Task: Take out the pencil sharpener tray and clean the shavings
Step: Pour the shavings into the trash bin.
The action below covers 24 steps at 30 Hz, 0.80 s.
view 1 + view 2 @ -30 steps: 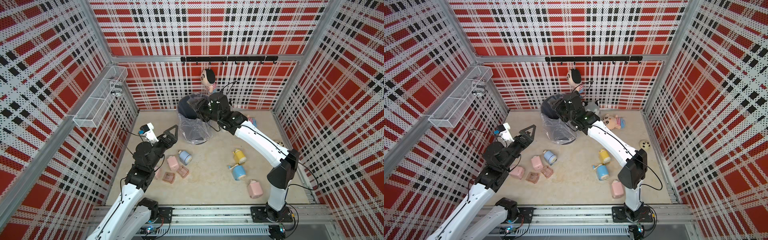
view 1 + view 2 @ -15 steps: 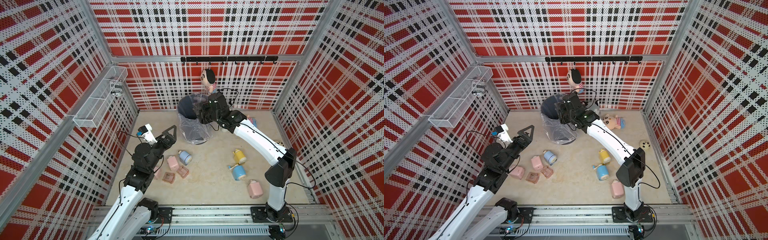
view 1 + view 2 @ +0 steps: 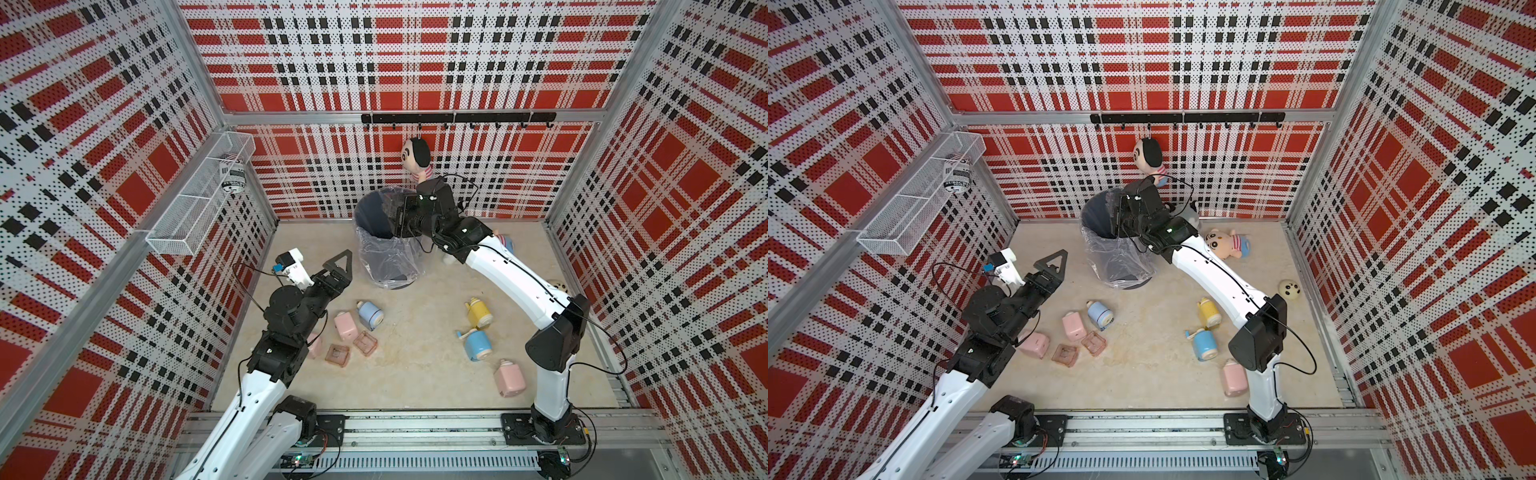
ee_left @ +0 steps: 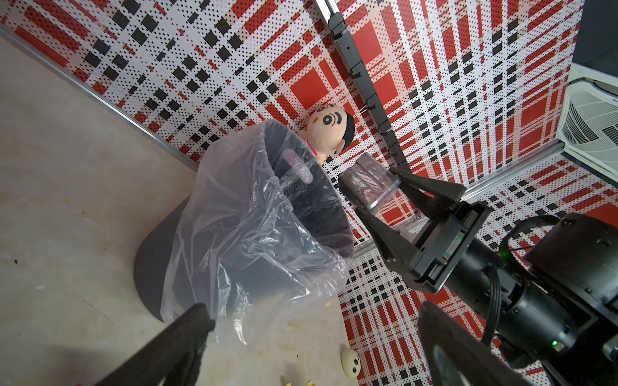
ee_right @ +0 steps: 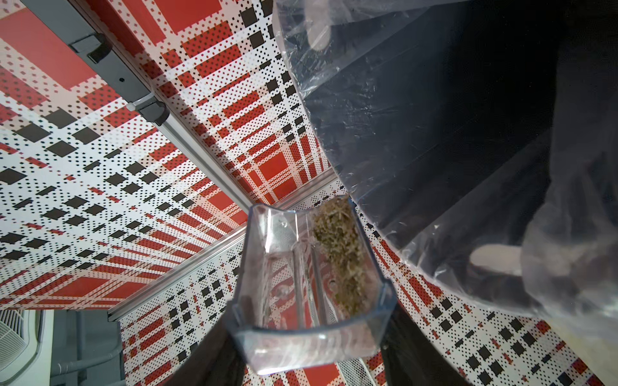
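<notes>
Clear plastic, brown-flecked: found the pencil sharpener tray (image 5: 311,287) pinched across its width by the right gripper (image 4: 376,190), with jaws closed on its side walls, up at 3 o'clock on the rim of the bin (image 3: 371,216). Saw the shavings (image 5: 337,254) heaped against one long wall, with none spilling. Could not place the open end for certain: over the mouth of the liner (image 4: 254,234) or just outside it. Spotted the left gripper (image 3: 336,270) spread wide and empty at the bin's 8 o'clock, well apart from everything. Noted a blue sharpener (image 3: 370,316) lying among others on the floor around the bin's 6 o'clock. Judged the dump barely started. Reckoned it wise to nudge the tray toward the bin's centre first, then roll the wrist to point the open face down, with a gentle shake for clinging flakes. Advised against squeezing harder for fear of flexing thin walls, and against brushing the slack liner for fear of snagging it
</notes>
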Motion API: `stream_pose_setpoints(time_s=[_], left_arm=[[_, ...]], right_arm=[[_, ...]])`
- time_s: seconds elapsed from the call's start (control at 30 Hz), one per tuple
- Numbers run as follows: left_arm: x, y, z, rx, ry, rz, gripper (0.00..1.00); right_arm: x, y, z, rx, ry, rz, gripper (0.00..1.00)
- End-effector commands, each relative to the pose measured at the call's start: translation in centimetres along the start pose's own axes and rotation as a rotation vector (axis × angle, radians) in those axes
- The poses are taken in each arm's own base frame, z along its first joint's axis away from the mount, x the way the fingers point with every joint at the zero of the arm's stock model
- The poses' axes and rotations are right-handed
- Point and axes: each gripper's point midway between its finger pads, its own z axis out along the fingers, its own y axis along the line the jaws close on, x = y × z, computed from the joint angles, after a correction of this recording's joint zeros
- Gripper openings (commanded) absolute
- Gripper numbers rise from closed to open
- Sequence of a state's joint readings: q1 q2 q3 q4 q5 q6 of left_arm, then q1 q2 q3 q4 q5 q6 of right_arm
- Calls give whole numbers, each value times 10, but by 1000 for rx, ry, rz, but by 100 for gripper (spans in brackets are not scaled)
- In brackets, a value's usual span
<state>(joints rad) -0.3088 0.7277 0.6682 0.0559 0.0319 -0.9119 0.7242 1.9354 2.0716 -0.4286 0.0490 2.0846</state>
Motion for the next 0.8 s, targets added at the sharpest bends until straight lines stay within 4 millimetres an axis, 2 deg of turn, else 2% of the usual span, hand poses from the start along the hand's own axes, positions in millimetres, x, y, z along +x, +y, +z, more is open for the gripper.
stream_pose_setpoints(time_s=[0.0,0.17,0.23,0.4,0.77], left_arm=[[2,-1,1,3,9,41,98],[14,-4,3,-14,31,90,98],[21,-8,5,-15,42,104,98],[29,-17,10,-22,55,129,98],[22,-27,8,-6,42,144,98]], right_arm=[[-4,-12,6,9,11,31,46],[-16,-45,12,40,14,71,46],[-17,-48,11,42,21,78,46],[-12,-34,4,9,27,66,46],[6,13,-10,-104,88,114,46]])
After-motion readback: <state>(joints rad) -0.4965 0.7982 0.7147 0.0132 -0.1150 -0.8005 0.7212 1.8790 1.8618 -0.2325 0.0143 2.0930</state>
